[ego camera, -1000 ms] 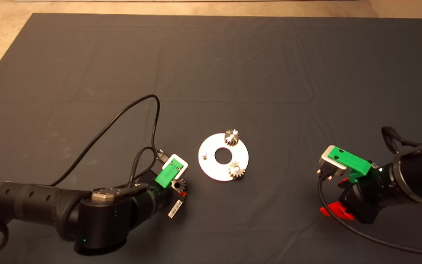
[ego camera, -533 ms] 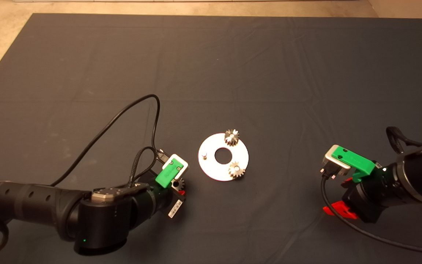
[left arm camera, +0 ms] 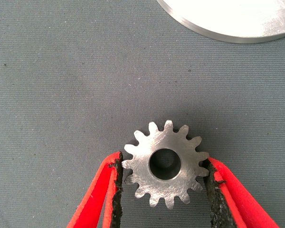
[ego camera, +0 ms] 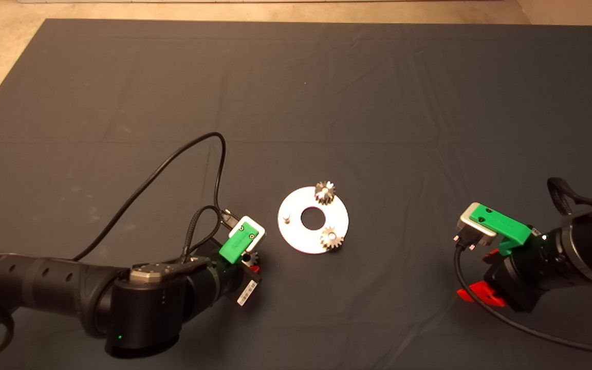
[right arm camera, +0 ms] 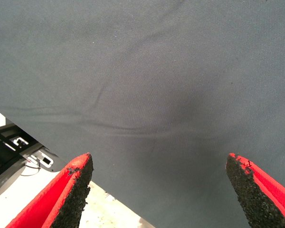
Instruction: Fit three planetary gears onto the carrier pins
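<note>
The left tool (left arm camera: pixel 164 187) pinches the third gear (left arm camera: pixel 165 164) between its two black pads, one pad against the teeth on each side; the gear lies flat, centre hole facing up, and whether it rests on the mat or is lifted just off it cannot be told. In the head view this tool (ego camera: pixel 251 263) sits low, just beside the near-left edge of the disc (ego camera: pixel 296 234), with the gear (ego camera: pixel 251 257) peeking out from under the green housing.

The disc's rim (left arm camera: pixel 228 33) shows in the left wrist view, apart from the held gear, with bare mat between them. On the disc, the bare pin (ego camera: pixel 286 218) stands upright on the side nearest the left tool. The far gear (ego camera: pixel 325 192) is seated on its pin at the disc's far edge, and the near gear (ego camera: pixel 332 238) is seated on its pin at the near-right edge.

The right tool (right arm camera: pixel 159 190) has its fingers spread wide and holds nothing; it hangs above the mat near the surface's near edge, with floor showing beyond. In the head view it (ego camera: pixel 478 297) is well apart from the disc, to the right.

The dark mat (ego camera: pixel 296 92) is open all around the disc, and a black cable (ego camera: pixel 172 159) loops from the left arm over the mat left of the disc.
</note>
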`<state>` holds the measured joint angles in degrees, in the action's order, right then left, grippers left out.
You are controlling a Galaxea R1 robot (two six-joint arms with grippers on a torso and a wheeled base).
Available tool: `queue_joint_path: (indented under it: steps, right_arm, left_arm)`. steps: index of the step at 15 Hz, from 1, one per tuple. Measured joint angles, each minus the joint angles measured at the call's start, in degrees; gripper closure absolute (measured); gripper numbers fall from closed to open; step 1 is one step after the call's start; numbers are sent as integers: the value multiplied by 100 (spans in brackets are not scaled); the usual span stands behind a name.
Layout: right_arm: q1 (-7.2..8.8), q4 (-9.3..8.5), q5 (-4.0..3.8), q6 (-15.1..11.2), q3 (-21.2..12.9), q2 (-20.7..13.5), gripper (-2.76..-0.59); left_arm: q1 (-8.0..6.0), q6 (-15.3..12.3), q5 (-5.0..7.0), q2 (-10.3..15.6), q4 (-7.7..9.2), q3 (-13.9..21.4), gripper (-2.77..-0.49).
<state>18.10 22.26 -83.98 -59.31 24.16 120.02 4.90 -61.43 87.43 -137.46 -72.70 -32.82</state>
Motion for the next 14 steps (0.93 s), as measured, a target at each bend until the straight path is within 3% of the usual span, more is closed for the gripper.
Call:
queue_joint_path:
  steps: [14]
  right_arm:
    - [0,0,8,30,-11,-142,-206]
  left_arm:
    - [30,0,9,-78,2,132,-82]
